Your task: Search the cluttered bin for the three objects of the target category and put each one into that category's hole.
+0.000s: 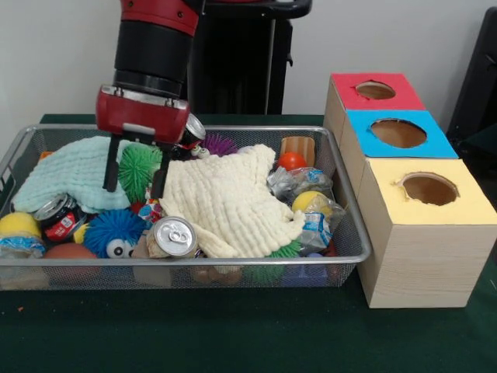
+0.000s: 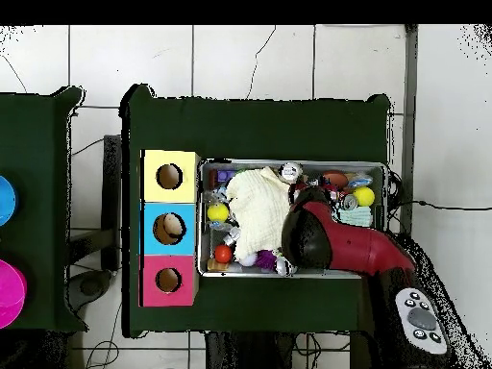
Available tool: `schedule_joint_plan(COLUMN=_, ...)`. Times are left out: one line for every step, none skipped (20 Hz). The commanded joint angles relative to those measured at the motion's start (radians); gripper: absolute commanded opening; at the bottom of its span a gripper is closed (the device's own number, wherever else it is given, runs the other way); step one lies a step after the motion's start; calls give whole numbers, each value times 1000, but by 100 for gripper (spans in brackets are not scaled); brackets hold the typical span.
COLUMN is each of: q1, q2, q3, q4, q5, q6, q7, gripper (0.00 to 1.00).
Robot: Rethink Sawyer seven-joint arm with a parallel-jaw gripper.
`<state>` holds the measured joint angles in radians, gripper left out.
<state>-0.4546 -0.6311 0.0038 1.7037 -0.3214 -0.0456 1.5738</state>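
Across the table, in the front view, the gripper (image 1: 134, 177) is seen lowered into the wire basket (image 1: 353, 233) with its two fingers (image 1: 112, 167) spread apart around a green spiky ball (image 1: 140, 167), holding nothing, between a mint towel (image 1: 66, 177) and a cream towel (image 1: 229, 203). No spotted cloth can be identified with certainty; a small printed scrap beside a can (image 1: 172, 237) is too obscured to be named. The yellow-topped box's hole (image 1: 429, 188) is positioned well apart, to the right. A wrong item could be grasped from this position, since the ball lies between the fingers and the cloths are probably buried under the towels. From overhead, the arm (image 2: 336, 240) covers part of the basket (image 2: 293, 163), and the fingers are hidden beneath it.
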Motion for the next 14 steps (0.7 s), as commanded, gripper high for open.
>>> schedule_joint_plan(q1=31, q2=59, q3=-60, q4=112, q5=88, q6=51, q7=258, gripper=100)
schedule_joint_plan(q1=34, q2=71, q3=-65, q4=111, q5=97, q6=82, q7=250, gripper=100)
schedule_joint_plan(q1=47, q2=93, q3=-82, q4=105, q5=111, q6=149, q7=232, gripper=100)
schedule_joint_plan(q1=53, q2=101, q3=-88, q4=105, q5=115, q6=157, q7=222, gripper=100)
schedule_joint_plan(q1=65, q2=115, q3=-99, q4=102, q5=114, q6=152, q7=212, gripper=100)
schedule_joint_plan(q1=70, q2=126, q3=-103, q4=100, q5=117, q6=145, q7=205, gripper=100)
schedule_joint_plan(q1=79, q2=144, q3=-111, q4=91, q5=120, q6=140, q7=198, gripper=100)
schedule_joint_plan(q1=85, q2=156, q3=-117, q4=84, q5=125, q6=133, q7=195, gripper=100)
schedule_joint_plan(q1=95, q2=173, q3=-128, q4=74, q5=130, q6=108, q7=198, gripper=100)
schedule_joint_plan(q1=95, q2=182, q3=-133, q4=71, q5=130, q6=96, q7=196, gripper=100)
schedule_joint_plan(q1=96, q2=197, q3=-136, q4=65, q5=135, q6=85, q7=199, gripper=100)
schedule_joint_plan(q1=96, q2=204, q3=-138, q4=64, q5=135, q6=71, q7=201, gripper=100)
schedule_joint_plan(q1=99, q2=221, q3=-143, q4=62, q5=137, q6=48, q7=207, gripper=100)
schedule_joint_plan(q1=98, q2=230, q3=-142, q4=59, q5=140, q6=41, q7=208, gripper=100)
